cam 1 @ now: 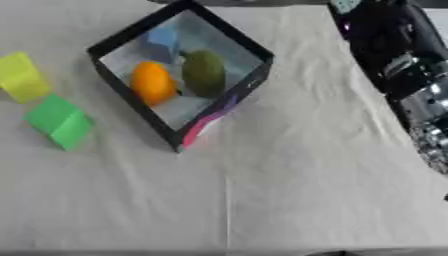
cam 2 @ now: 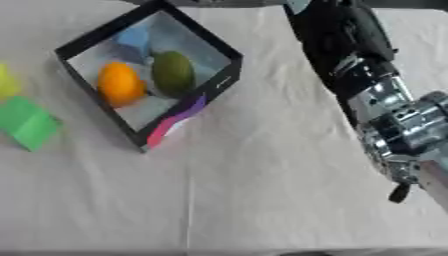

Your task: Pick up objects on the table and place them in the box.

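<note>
Inside, box [cam 1: 109, 44] holds orange [cam 1: 152, 82], green [cam 1: 204, 73] fruits.

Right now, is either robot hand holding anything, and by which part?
It cannot be told. Only the right arm shows, reaching toward the far edge; its hand is out of view, and so is the left. The yellow block and green block lie untouched on the white cloth.

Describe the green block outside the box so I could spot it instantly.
Start at the black-rimmed box on the white cloth. To its left lie two blocks. The green block is the nearer one, below the yellow block, and the only bright green thing outside the box.
</note>
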You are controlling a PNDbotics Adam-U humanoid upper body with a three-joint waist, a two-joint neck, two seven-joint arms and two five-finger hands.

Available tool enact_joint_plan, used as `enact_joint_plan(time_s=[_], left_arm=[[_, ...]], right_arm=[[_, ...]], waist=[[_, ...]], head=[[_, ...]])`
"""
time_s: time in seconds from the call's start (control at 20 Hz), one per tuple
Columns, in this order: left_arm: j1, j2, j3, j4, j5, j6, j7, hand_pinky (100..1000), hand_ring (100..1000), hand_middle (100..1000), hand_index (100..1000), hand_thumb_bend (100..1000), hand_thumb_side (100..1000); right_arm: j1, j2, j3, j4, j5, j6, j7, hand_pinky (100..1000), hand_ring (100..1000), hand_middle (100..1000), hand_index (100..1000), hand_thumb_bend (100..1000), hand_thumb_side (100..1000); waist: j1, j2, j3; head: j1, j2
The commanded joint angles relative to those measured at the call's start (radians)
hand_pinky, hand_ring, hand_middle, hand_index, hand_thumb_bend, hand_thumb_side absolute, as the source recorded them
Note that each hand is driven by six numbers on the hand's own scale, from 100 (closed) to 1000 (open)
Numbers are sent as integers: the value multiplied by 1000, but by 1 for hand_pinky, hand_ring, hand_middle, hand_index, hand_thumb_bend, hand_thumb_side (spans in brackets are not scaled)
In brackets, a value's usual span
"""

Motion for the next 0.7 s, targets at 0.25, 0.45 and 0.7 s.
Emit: enact_joint_plan(time_s=[0.25,0.45,0.7], left_arm=[[-9,40,20,-5,24,7,26,833,692,813,753,100,566],[-14,43,17,-7,30,8,24,833,692,812,752,100,565],[-9,35,19,-3,20,8,16,833,690,809,750,100,565]], right_arm=[[-7,49,24,-42,30,14,1,740,678,699,795,449,336],[35,80,31,-41,42,4,38,743,677,700,796,452,348],[72,95,38,-38,80,-10,46,745,678,700,797,426,361]], waist=[[10,-45,13],[11,-47,25],[8,-43,31]], head=[[-9,10],[-13,8],[-17,2]])
